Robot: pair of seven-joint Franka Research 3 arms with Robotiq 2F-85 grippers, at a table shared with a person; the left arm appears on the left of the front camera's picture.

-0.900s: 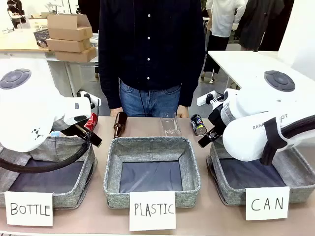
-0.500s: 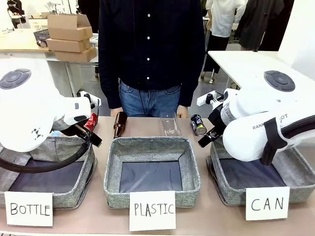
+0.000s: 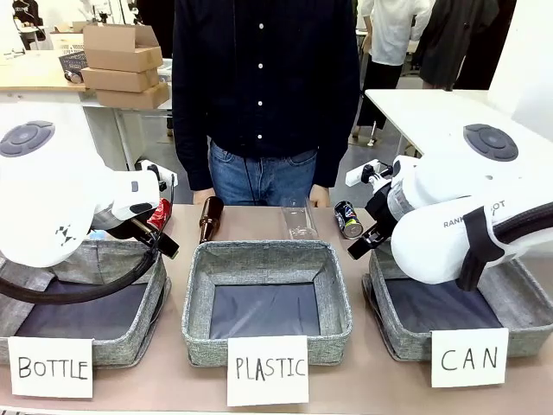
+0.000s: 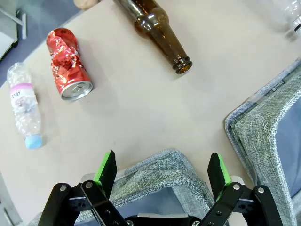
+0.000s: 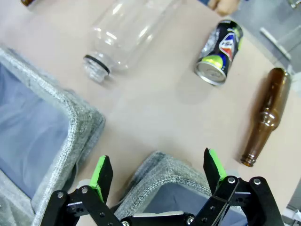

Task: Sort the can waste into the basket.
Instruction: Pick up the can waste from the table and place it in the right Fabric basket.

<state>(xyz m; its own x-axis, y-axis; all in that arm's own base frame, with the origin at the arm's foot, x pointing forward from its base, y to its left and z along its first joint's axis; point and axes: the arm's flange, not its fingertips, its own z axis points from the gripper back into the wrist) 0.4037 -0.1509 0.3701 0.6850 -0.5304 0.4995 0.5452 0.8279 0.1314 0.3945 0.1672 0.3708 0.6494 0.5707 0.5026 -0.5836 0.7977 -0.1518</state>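
Observation:
The shiny red can (image 4: 68, 64) lies crumpled on its side on the table beyond my left gripper (image 4: 162, 167), which hangs open over a grey basket's corner, holding nothing. In the front view the red can (image 3: 158, 213) peeks out behind my left arm. The dark blue-black can (image 5: 219, 49) with yellow and a round logo lies on its side ahead of my right gripper (image 5: 157, 162), also open and holding nothing, above the far left corner of the CAN basket (image 5: 164, 178). From the front, that can (image 3: 347, 220) lies just behind the CAN basket (image 3: 518, 303), whose inside is partly hidden by my right arm.
Brown bottles (image 4: 155, 34) (image 5: 265, 115), a clear plastic bottle (image 5: 127, 30) and a small crushed one (image 4: 24, 106) lie on the table. The PLASTIC basket (image 3: 199, 294) stands in the middle, the BOTTLE basket (image 3: 155, 303) at left. A person (image 3: 263, 86) stands at the far edge.

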